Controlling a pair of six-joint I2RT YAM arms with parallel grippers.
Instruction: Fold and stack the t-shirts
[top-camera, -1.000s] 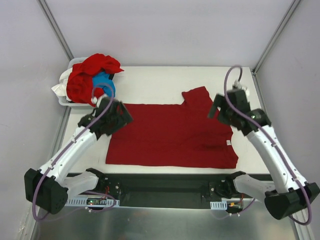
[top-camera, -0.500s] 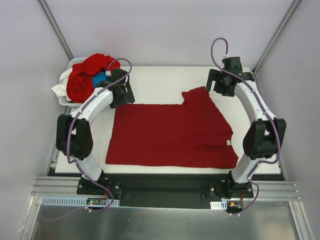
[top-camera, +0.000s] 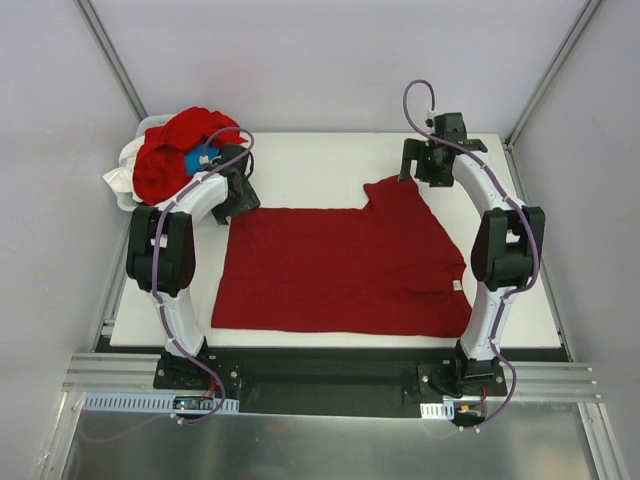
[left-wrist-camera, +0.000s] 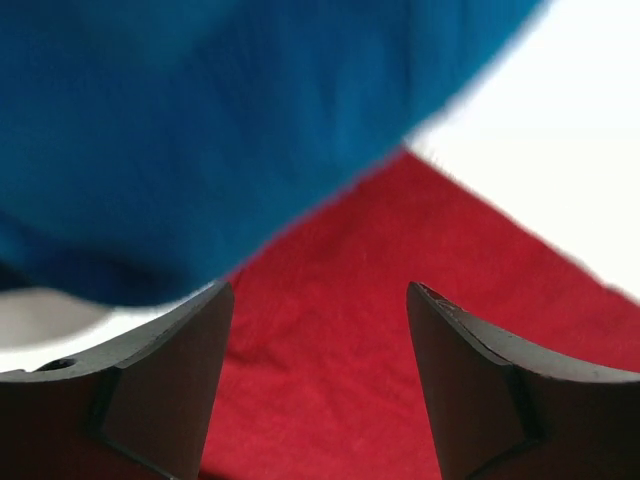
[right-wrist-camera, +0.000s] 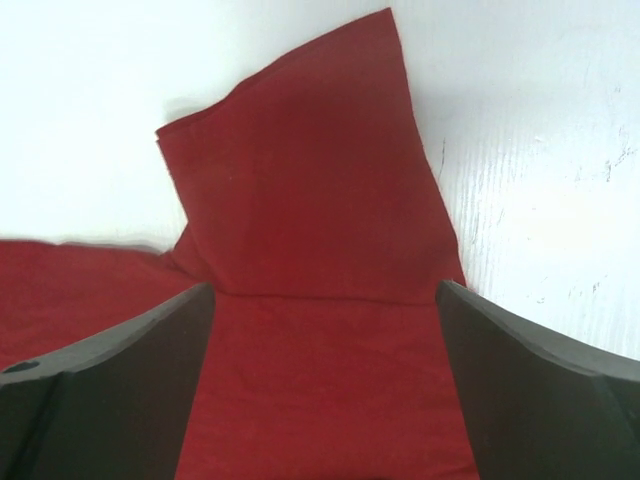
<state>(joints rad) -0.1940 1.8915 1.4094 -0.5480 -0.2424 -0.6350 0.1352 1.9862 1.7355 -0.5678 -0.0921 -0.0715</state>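
A deep-red t-shirt (top-camera: 340, 265) lies spread flat on the white table, one sleeve (top-camera: 395, 190) sticking out at its far right. My left gripper (top-camera: 238, 197) is open over the shirt's far left corner; in the left wrist view (left-wrist-camera: 320, 300) red cloth (left-wrist-camera: 330, 390) lies between the fingers and blurred blue cloth (left-wrist-camera: 200, 130) fills the top. My right gripper (top-camera: 418, 172) is open over the sleeve; in the right wrist view (right-wrist-camera: 325, 295) the sleeve (right-wrist-camera: 310, 170) lies flat just ahead of the fingers. Neither gripper holds cloth.
A white bin (top-camera: 128, 180) at the back left holds a heap of red shirts (top-camera: 175, 145) with a bright blue one (top-camera: 203, 157) among them. White enclosure walls stand at the left, right and back. Bare white table (top-camera: 310, 165) lies behind the shirt.
Both arms have stretched from the near side to the far edge of the shirt, the left to the far left corner by the bin, the right to the sleeve.
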